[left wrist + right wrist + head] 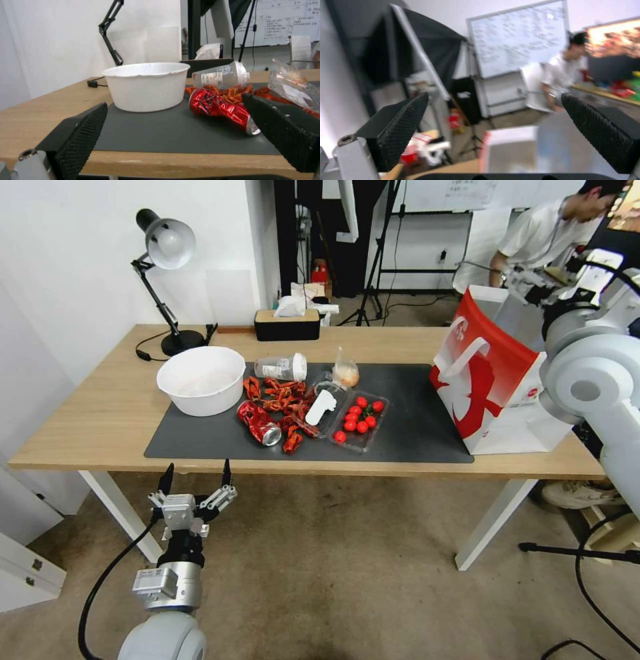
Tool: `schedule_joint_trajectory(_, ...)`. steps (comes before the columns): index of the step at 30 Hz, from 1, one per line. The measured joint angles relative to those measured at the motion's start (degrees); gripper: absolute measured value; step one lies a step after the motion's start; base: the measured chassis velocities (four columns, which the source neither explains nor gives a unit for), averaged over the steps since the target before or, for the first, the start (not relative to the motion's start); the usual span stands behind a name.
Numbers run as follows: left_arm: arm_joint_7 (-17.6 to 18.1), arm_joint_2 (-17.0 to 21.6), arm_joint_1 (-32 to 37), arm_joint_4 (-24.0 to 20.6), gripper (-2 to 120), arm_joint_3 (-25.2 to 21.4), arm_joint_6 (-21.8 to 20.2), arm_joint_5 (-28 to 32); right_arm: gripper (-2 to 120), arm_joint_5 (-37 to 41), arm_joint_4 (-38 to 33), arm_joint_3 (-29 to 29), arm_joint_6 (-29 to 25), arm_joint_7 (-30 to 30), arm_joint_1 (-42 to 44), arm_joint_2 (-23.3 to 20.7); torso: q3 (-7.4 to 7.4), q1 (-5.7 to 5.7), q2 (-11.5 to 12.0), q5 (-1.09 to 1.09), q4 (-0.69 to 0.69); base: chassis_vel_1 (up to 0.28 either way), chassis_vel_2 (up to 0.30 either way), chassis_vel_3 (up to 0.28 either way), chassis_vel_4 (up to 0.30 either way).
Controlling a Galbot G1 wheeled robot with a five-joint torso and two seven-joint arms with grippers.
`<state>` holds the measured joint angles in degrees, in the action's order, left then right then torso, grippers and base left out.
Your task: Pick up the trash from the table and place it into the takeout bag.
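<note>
On the table (100, 420), trash lies on the dark mat: a crushed red can (260, 423) (220, 108), a clear white-lidded cup (281, 367) (221, 75) on its side, a small clear food bag (346, 373) (293, 87) and a white bowl (201, 379) (148, 86). The takeout bag (490, 380) (510, 150) stands upright at the table's right end, its top open. My left gripper (195, 477) (174, 105) is open, level with the table's front edge and facing the can and bowl. Over the bag's opening, my right gripper (493, 120) is open and holds nothing.
Red crayfish shells (280, 397) and a clear tray of cherry tomatoes (360, 417) lie beside the can. A desk lamp (167, 247) and a tissue box (287, 323) stand at the back edge. My right arm (593, 387) rises beside the bag.
</note>
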<state>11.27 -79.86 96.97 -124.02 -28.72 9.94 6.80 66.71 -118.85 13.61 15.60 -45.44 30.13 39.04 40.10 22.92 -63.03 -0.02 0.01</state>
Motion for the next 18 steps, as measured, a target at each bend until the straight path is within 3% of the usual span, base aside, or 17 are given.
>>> schedule_joint_trajectory(5, 0.04, 0.39, -0.03, -0.19, 100, 0.09, 0.00, 0.13, 100, -1.74, -2.24, 1.14, -3.51, 7.47, 3.66, -1.00, 0.00, 0.01, 0.00, 0.02, 0.00, 0.000, 0.000, 0.000, 0.000)
schedule_joint_trajectory(10, 0.09, 1.38, -0.12, -0.58, 100, -0.13, -0.07, 0.72, 100, -7.70, -5.76, 3.39, -8.61, 17.97, 13.30, -4.37, 0.00, 0.01, 0.00, 0.02, -0.02, 0.000, 0.000, 0.000, 0.000)
schedule_joint_trajectory(18, 0.11, 0.63, 0.05, -0.92, 100, 0.27, -0.09, 0.76, 100, -15.42, -9.71, 6.38, -14.35, 23.96, 22.56, -4.93, 0.00, 0.01, 0.00, 0.01, -0.02, 0.000, 0.000, 0.000, 0.000)
